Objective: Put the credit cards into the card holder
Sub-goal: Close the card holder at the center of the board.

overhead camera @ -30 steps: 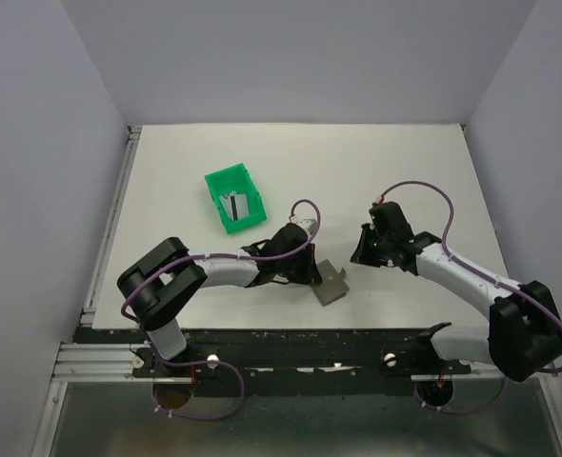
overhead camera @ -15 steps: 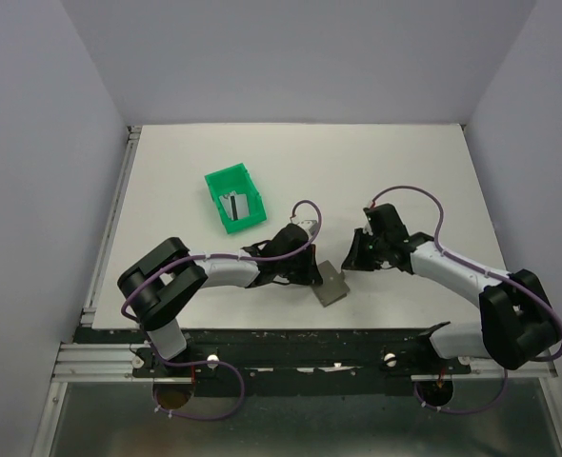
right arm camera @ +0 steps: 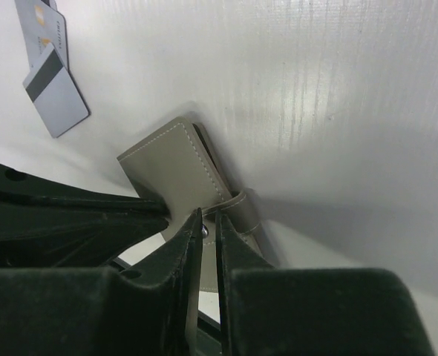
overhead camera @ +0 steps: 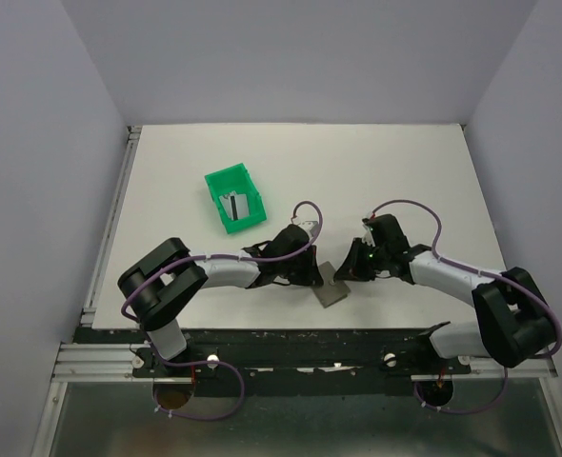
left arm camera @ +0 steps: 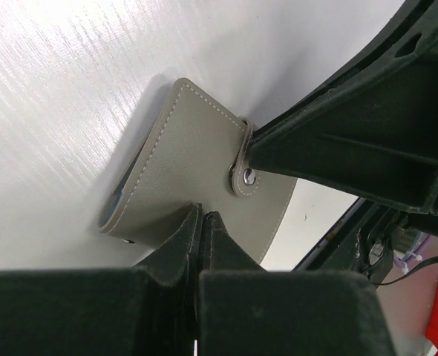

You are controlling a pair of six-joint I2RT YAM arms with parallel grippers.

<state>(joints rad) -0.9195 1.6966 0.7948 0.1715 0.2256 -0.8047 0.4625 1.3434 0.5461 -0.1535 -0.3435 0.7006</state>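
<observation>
the card holder (overhead camera: 333, 286) sits low centre in the top view, left gripper (left arm camera: 203, 219) shut and pressing on top of it, right gripper (right arm camera: 206, 222) pinched narrow on the snap tab (right arm camera: 243, 210). I'd peel gently, holding firm. The credit cards (right arm camera: 56, 100) lie upper left.

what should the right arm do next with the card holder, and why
Probably close on the snap tab and pull it off its stud to open the card holder. The holder is folded shut with the tab fastened, the closed left fingers press on its face to steady it, and the right fingers sit right at the tab. The credit cards lie loose on the table.
</observation>
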